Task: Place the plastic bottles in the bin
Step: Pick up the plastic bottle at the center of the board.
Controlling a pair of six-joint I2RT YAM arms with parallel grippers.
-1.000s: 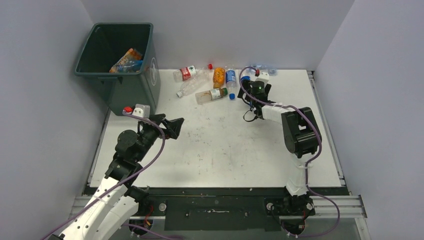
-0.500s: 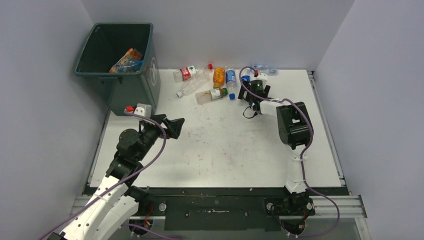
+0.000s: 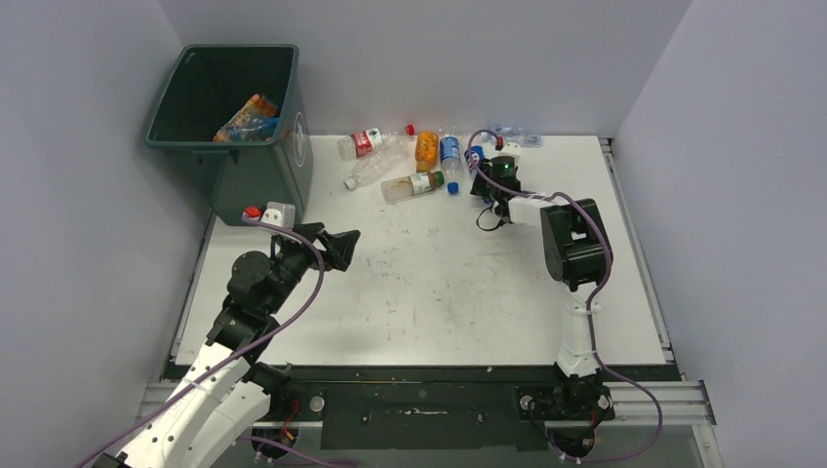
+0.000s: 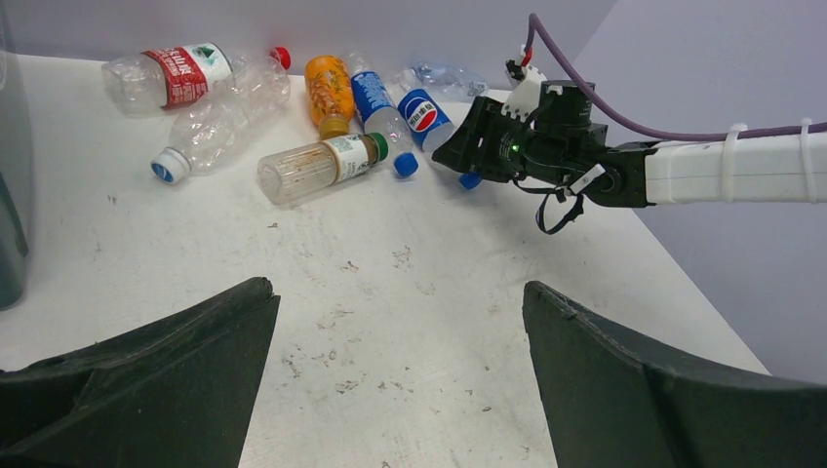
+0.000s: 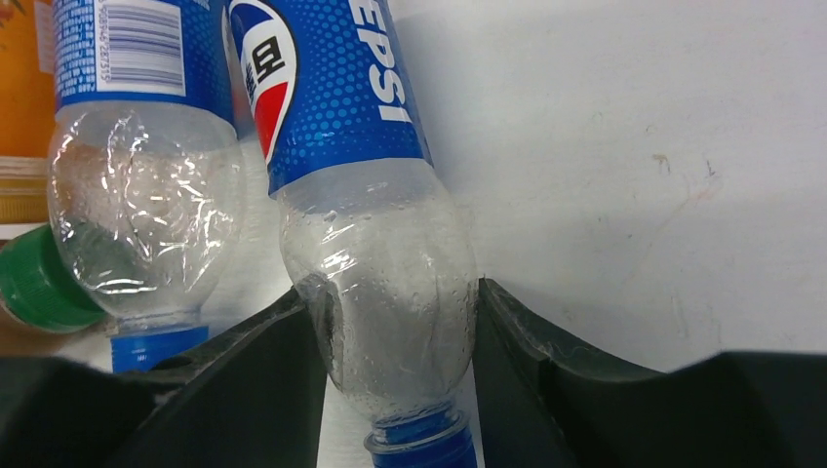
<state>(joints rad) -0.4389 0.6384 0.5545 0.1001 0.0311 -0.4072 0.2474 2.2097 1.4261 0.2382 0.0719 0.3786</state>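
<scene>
Right gripper point(image 5: 390, 327) is clamped across the Pepsi bottle point(image 5: 332, 97) at its clear shoulder on the far right of the table point(image 3: 439, 283), the bottle's long axis pointing away from the wrist, while the left gripper point(image 4: 400, 322) hangs wide open near left, closer to the bin point(image 3: 255, 175).

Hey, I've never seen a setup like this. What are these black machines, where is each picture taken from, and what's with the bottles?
These are two robot arms bolted to a white table, each ending in a two-fingered pincer. The wide picture looks down from above and behind them. The other two come from cameras on the wrists, so each shows its own pincer up close. Several bottles lie near the table's far edge; a few are already in the bin at far left. The left pincer is open and empty. The right pincer is closed on a Pepsi bottle lying on the table.
</scene>
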